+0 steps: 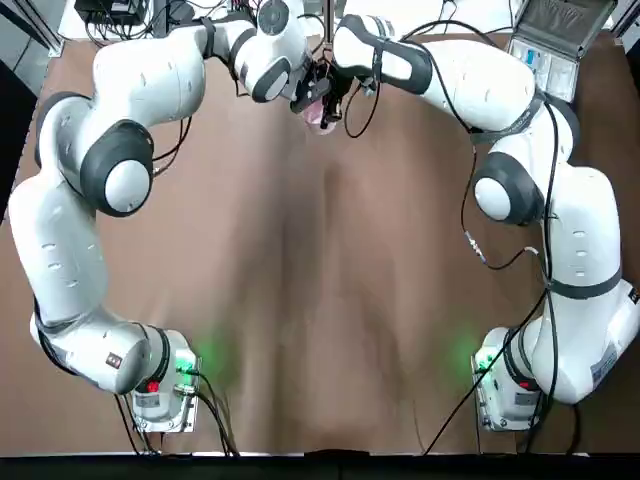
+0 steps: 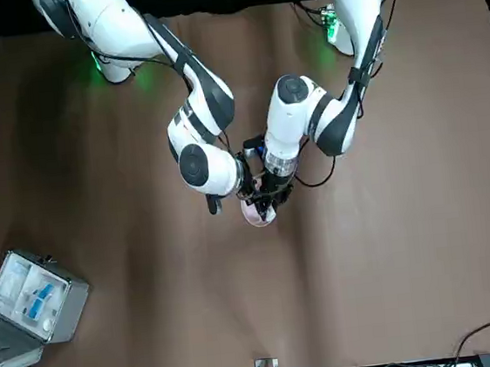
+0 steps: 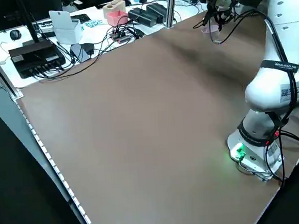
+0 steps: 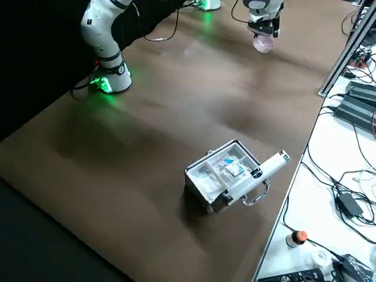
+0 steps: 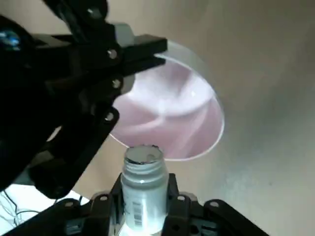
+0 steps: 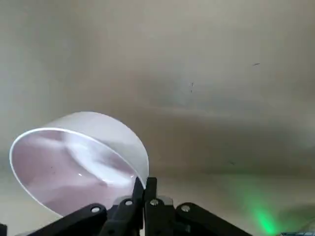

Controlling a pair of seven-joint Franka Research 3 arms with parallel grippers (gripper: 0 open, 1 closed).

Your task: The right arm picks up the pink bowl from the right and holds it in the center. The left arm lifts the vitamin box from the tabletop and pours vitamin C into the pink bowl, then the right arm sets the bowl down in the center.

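- Nearest the camera in the L wrist view: small white cylindrical plastic bottle point(image 5: 142, 179) (the vitamin box), gripped between the fingers of the black two-finger left gripper point(image 5: 144, 191), its mouth just beside the bowl's rim.
- Round pale pink bowl w/ whitish inside point(image 6: 78, 169) is pinched at its wall by the black two-finger right gripper point(image 6: 144, 184), held above the matte brown tabletop point(image 1: 300, 300), approx. mid-width, toward the side far from the arms' bases.
- Main risk, as judged: spill. If the bottle tips w/ its mouth short of or past the rim, vit. C lands on the tabletop, not in the bowl.
- Grippers are v. close; a wrist turn for the pour could knock one against the other or jog the bowl.
- Bowl's hold is one-sided, at the wall, so a bump or added wt. could make it swivel; set-down might then land on an edge.
- Contents could stick or come out in a rush; whether the bottle's mouth is fully open, can't tell.
- Direction: bottle's mouth points out past the L fingertips, toward the bowl; long axis runs roughly along those fingers. Exact tilt vs. tabletop: can't tell.
- Bowl's opening is turned partly to the bottle; being round, no clear long axis.
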